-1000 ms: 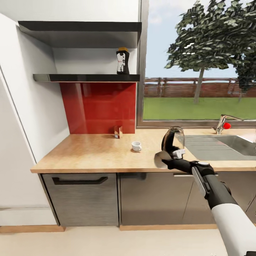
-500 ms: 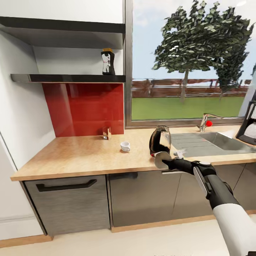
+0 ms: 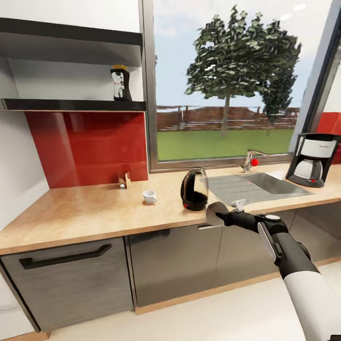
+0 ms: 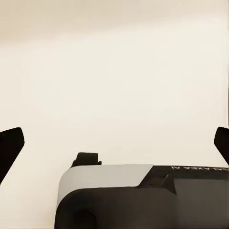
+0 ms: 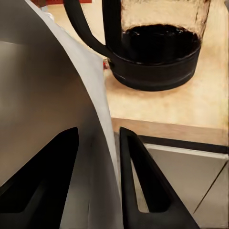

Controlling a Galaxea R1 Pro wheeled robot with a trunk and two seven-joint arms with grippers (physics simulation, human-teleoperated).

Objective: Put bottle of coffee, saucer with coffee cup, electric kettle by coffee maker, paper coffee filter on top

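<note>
The right gripper (image 3: 219,214) is pinching a flat round white saucer (image 3: 215,213) between its fingers (image 5: 143,186), holding it on edge in front of the countertop (image 3: 94,208). The kettle (image 3: 194,188) is standing just beyond the gripper, near the counter's front edge. The cup (image 3: 149,196) is sitting farther off on the gripper's left, and the coffee maker (image 3: 311,159) is standing well apart on its right, past the sink (image 3: 255,185). The bottle of coffee (image 3: 121,83) is resting on the shelf (image 3: 71,104), high and far left. The left gripper's (image 4: 114,148) dark fingertips (image 4: 10,145) are spread wide, holding nothing.
</note>
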